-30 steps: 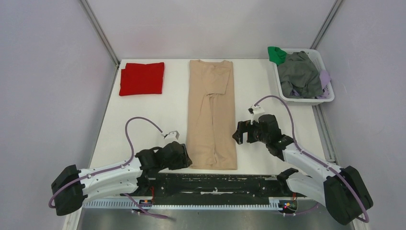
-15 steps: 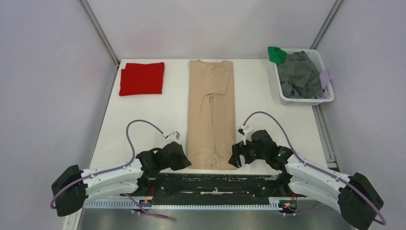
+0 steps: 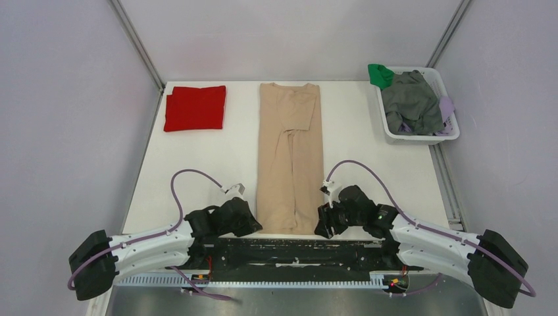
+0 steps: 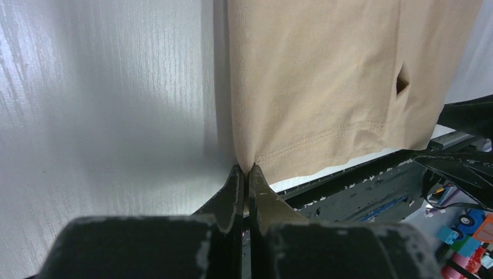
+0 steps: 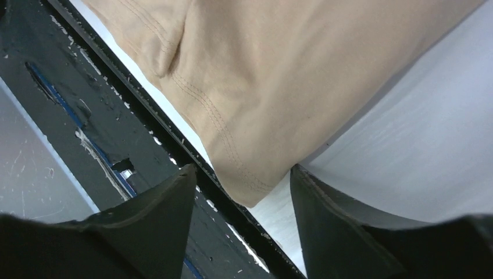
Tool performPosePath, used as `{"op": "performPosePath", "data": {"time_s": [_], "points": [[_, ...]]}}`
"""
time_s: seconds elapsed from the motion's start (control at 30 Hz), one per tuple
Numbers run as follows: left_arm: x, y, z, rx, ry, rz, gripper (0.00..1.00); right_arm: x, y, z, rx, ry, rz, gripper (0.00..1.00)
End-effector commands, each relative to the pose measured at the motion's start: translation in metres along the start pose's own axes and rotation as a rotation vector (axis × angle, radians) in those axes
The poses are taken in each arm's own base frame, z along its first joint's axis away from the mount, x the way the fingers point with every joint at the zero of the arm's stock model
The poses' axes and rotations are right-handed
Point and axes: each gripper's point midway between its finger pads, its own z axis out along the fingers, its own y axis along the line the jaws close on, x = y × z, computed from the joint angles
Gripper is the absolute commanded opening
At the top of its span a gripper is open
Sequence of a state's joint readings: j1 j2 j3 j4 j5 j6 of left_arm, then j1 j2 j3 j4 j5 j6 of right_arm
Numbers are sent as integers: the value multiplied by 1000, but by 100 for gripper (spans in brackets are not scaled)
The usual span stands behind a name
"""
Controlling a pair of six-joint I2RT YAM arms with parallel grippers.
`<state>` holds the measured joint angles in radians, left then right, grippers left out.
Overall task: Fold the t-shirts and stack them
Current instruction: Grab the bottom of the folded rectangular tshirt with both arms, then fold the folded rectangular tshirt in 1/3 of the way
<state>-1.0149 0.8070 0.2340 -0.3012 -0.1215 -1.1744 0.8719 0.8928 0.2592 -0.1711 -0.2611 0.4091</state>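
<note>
The soft beige cloth t-shirt (image 4: 325, 75) will droop: your left pincer (image 4: 245, 173) pinches one hem corner, so close the gaping right pincer (image 5: 241, 174) on the corner it straddles.

Between the black left hand (image 4: 245, 169) and right hand (image 5: 241, 174), the beige t-shirt (image 3: 290, 151) is plain with matching hem stitching, on a white counter (image 3: 197, 164). Ahead of the left is a solid red t-shirt (image 3: 195, 107); ahead of the right, a white basket (image 3: 421, 139) of grey, green and lilac cloth (image 3: 411, 105).
</note>
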Motion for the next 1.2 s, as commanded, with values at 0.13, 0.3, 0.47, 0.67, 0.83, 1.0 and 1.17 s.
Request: {"op": "performPosePath", "data": {"time_s": [0.13, 0.3, 0.47, 0.67, 0.83, 1.0, 1.17], "points": [[4, 1, -2, 7, 17, -56, 2, 15, -14, 6, 71, 28, 27, 25], [8, 6, -11, -14, 43, -52, 2, 23, -12, 5, 56, 44, 37, 0], [10, -2, -17, 45, 54, -45, 2, 17, 0, 4, 0, 8, 20, 0], [-4, -24, -23, 111, 9, 0, 2, -11, 11, 2, -37, -101, -5, 0], [-31, -42, -27, 120, -99, 49, 2, -40, -2, -1, 67, -208, -34, 0], [-57, -57, -25, 61, -170, 108, 2, -73, -1, -4, 92, -329, -61, 0], [-92, -71, -14, -19, -232, 117, 2, -110, -19, -8, 198, -423, -77, 0]]}}
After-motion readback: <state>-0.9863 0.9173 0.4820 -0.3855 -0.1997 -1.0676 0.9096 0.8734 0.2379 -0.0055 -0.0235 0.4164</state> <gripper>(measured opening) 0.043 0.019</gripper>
